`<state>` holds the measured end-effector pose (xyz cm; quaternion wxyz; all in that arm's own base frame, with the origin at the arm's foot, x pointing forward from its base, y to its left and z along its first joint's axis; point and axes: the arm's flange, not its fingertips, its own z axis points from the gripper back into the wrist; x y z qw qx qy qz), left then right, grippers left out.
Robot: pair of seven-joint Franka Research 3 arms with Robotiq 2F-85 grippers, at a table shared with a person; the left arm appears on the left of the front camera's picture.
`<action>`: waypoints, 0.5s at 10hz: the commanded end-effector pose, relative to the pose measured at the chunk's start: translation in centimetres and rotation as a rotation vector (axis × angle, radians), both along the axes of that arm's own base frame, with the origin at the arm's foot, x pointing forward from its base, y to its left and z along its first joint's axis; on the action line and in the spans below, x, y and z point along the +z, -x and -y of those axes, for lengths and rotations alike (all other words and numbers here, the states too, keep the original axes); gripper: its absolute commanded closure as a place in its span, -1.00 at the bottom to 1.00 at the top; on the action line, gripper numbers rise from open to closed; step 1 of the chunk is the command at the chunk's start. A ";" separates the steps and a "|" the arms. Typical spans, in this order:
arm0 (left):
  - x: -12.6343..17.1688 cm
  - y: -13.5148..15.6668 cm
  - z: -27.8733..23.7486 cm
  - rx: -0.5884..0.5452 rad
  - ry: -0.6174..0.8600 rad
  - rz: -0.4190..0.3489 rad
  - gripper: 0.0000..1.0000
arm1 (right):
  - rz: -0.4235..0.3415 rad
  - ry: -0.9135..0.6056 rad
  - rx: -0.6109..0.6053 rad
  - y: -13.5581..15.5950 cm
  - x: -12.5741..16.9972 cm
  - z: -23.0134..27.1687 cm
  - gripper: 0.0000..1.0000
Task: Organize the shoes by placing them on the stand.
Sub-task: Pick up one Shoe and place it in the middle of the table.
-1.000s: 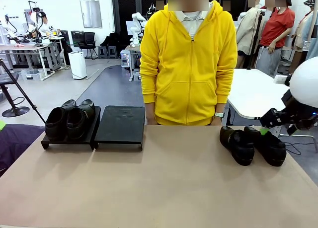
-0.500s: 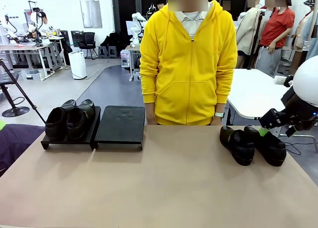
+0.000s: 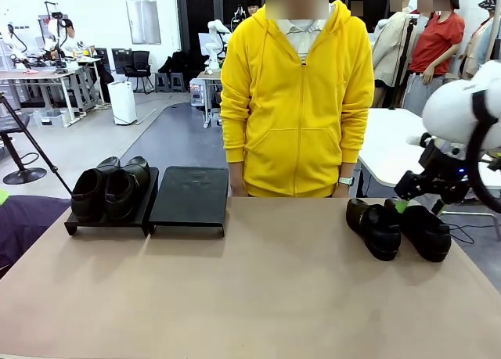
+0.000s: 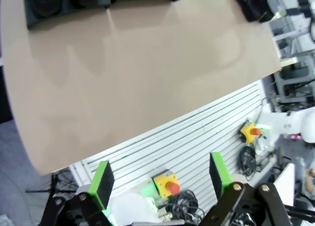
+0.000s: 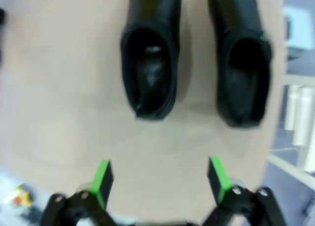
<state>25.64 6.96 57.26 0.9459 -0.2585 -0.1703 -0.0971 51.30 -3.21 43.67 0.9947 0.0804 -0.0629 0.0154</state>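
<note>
Change: right gripper [image 5: 160, 179] swung in closer behind the heels of the loose pair of shoes [image 3: 380, 230] at the table's right end. Fingers spread, nothing gripped; probably lining up a pick.
Left gripper [image 4: 160, 179]: spread wide, empty, high above the table [image 3: 258, 288].
Stand [image 3: 190, 193]: far left; placed pair [image 3: 90, 193] on its left panel, right panel bare. Half done.
Surface: plain tan top.
Room: person in yellow hoodie [image 3: 297, 101] at far edge, open workshop behind.

Bright, even indoor light is falling.
Right wrist view is blurring the shoes [image 5: 150, 63]; soft shadows are lying on the worktop [image 4: 147, 88].
</note>
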 end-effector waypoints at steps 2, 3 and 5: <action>0.2 0.0 -0.1 0.010 -0.007 -0.015 -1.00 | 0.032 0.016 -0.021 -4.5 -4.2 0.4 -1.00; 0.2 0.0 -0.1 0.010 -0.007 -0.015 -1.00 | 0.068 0.001 -0.007 -5.0 -5.3 0.2 -1.00; 0.2 0.0 -0.1 0.010 -0.007 -0.015 -1.00 | 0.106 -0.002 0.015 -5.5 -5.4 -0.1 -1.00</action>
